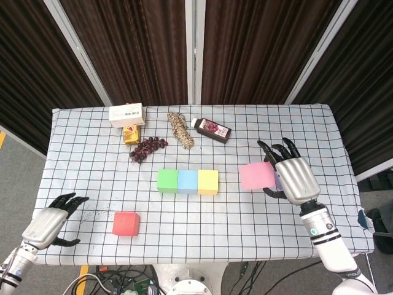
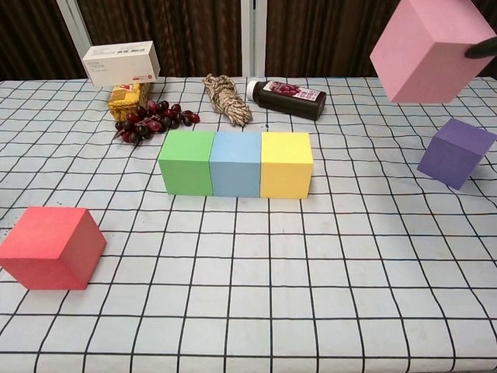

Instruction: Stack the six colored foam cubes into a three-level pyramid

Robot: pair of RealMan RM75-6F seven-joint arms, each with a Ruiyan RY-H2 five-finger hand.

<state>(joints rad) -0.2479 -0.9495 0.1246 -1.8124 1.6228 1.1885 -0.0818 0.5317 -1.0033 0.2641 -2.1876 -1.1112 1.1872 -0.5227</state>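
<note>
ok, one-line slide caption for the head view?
Right hand holds the pink cube aloft beside the green-blue-yellow base row; red cube waits.

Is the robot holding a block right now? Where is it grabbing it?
Yes. The right hand holds the pink cube in the air, gripping it by its right side. The left hand holds nothing.

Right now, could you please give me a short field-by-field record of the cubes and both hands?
base row: green cube, blue cube, yellow cube, touching side by side
pink cube: held in the air by the right hand
purple cube: on the table, right side
red cube: on the table, near left
left hand: holds nothing, fingers apart
levels built: one
</note>
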